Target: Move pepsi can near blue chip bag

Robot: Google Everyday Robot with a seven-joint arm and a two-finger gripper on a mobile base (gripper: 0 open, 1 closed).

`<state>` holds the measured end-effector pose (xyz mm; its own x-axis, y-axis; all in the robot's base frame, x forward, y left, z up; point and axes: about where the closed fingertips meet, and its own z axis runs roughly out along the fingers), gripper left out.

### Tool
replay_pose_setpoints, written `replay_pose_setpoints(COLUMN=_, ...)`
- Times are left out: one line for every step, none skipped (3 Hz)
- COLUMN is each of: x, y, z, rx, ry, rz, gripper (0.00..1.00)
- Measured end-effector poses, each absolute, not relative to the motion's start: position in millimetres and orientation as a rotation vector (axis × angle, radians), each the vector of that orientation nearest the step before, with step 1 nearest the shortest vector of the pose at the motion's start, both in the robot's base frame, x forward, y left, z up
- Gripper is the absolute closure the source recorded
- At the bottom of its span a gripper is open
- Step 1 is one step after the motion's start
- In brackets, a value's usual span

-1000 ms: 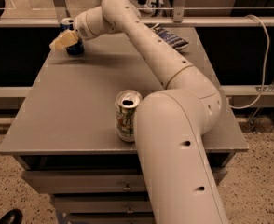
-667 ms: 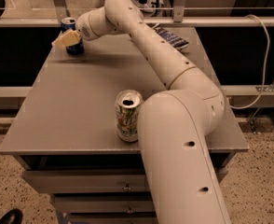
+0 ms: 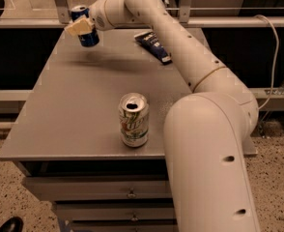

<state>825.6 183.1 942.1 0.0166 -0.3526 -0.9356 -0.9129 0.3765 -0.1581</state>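
Note:
The pepsi can (image 3: 85, 27), dark blue with a silver top, is held in the air above the far left of the grey table (image 3: 74, 110), tilted a little. My gripper (image 3: 81, 26) is shut on it, its tan fingers (image 3: 78, 28) across the can's side. The blue chip bag (image 3: 154, 45) lies flat on the far middle of the table, to the right of the can, partly hidden behind my arm. The can's shadow falls on the table below it.
A white-and-green soda can (image 3: 133, 119) stands upright near the table's front edge. My white arm (image 3: 205, 129) spans the right side of the table. Drawers (image 3: 108, 192) sit under the tabletop. A cable (image 3: 272, 66) hangs at the right.
The gripper has lifted the pepsi can off the table and carried it a little to the right, toward the chip bag.

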Motion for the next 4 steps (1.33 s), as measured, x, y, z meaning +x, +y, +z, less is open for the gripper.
replay_pose_setpoints(x=797.9, y=113.5, z=1003.9, rx=-1.151, ry=1.507, rz=0.488, gripper=1.0)
replay_pose_setpoints(x=776.2, y=61.0, z=992.4, rx=-1.124, ry=1.572, rz=0.41, gripper=1.0)
replay_pose_setpoints(x=746.2, y=7.5, z=966.2, rx=-1.07, ry=1.62, rz=0.378, gripper=1.0)
replay_pose_setpoints(x=719.6, y=-56.5, z=928.2, rx=-1.008, ry=1.684, rz=0.34, gripper=1.0)
